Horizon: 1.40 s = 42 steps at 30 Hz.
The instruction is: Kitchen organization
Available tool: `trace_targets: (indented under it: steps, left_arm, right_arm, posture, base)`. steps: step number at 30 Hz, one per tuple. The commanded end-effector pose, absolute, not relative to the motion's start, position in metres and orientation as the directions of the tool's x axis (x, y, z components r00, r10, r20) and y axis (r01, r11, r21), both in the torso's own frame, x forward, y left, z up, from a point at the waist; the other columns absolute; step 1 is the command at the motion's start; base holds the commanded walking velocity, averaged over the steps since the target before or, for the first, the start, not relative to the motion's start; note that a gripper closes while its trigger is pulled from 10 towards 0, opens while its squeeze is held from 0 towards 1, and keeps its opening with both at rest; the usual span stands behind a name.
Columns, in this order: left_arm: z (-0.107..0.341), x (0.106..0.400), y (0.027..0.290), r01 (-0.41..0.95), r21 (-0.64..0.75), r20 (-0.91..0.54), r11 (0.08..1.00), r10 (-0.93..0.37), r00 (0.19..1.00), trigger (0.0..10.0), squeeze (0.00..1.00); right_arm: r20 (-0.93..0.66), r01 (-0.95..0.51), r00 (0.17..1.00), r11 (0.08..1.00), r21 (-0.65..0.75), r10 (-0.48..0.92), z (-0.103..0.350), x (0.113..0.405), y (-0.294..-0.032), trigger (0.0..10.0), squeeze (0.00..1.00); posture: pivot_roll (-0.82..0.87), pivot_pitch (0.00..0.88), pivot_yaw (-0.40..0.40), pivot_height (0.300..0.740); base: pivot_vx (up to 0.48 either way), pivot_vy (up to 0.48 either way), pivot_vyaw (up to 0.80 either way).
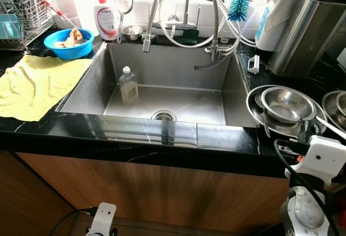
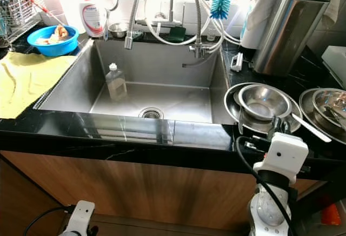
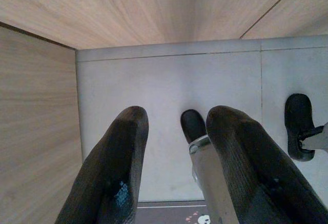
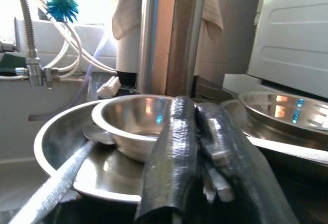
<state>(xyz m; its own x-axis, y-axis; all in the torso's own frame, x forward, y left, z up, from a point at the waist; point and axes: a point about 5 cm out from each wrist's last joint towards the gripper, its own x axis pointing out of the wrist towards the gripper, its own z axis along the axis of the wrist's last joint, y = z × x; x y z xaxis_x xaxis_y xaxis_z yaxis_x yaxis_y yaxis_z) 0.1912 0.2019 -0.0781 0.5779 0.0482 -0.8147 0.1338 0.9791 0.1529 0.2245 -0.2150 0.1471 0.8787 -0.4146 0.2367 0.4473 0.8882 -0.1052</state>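
The right gripper (image 4: 197,147) has its fingers pressed together, holding a thin metal utensil, just by a small bowl (image 2: 264,102) sitting upright in a wide bowl (image 2: 233,102) on the counter (image 2: 135,130). The left gripper (image 3: 177,147) hangs low, fingers apart. One bottle (image 2: 115,82) stands up in the sink (image 2: 65,85).

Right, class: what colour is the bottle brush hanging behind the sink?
The bottle brush has blue bristles, shown best in the left eye view.
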Motion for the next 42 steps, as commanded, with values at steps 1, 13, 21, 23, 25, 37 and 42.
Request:
trace_targets:
  steps: [1,13,21,23,25,37,42]
  left_arm:
    - [-0.079,0.189,0.203,0.138,0.166,-0.819,0.977,0.058,0.572,10.0,0.0]
    - [-0.078,0.191,0.205,0.125,0.172,-0.812,0.977,0.069,0.579,10.0,0.0]
    - [-0.076,0.195,0.203,0.121,0.169,-0.802,0.978,0.065,0.594,10.0,0.0]
    - [-0.075,0.196,0.205,0.117,0.173,-0.798,0.978,0.07,0.598,10.0,0.0]
    - [-0.075,0.197,0.205,0.117,0.175,-0.797,0.978,0.071,0.6,10.0,0.0]
    - [-0.072,0.202,0.203,0.105,0.174,-0.783,0.979,0.072,0.618,10.0,0.0]
    - [-0.072,0.202,0.203,0.095,0.172,-0.78,0.981,0.077,0.621,10.0,0.0]
  right_arm:
    - [0.239,0.441,0.881,0.891,-0.104,-0.408,0.15,0.225,-0.215,0.0,0.0]
    - [0.304,0.382,0.886,0.922,-0.054,-0.349,0.172,0.236,-0.205,0.0,0.0]
    - [0.411,0.369,0.854,0.928,-0.049,-0.318,0.211,0.247,-0.206,10.0,0.0]
    - [0.436,0.326,0.856,0.945,-0.042,-0.276,0.224,0.255,-0.205,10.0,0.0]
    - [0.428,0.261,0.877,0.965,-0.042,-0.218,0.228,0.262,-0.201,10.0,0.0]
    - [0.158,-0.079,0.984,0.996,-0.04,0.085,0.206,0.316,-0.176,10.0,0.0]
    - [0.097,-0.201,0.975,0.98,-0.001,0.2,0.201,0.327,-0.159,10.0,0.0]
  posture:
    - [-0.18,0.0,-0.031,0.74]
    - [-0.17,0.0,-0.034,0.74]
    - [-0.17,0.0,-0.034,0.74]
    - [-0.17,0.0,-0.033,0.74]
    - [-0.17,0.0,-0.033,0.74]
    - [-0.15,0.0,-0.04,0.74]
    - [-0.14,0.0,-0.043,0.74]
  base:
    - [0.0,0.0,0.0]
    - [0.0,0.0,0.0]
    - [0.0,0.0,0.0]
    - [0.0,0.0,0.0]
    - [0.0,0.0,0.0]
    - [0.0,0.0,0.0]
    - [0.0,0.0,0.0]
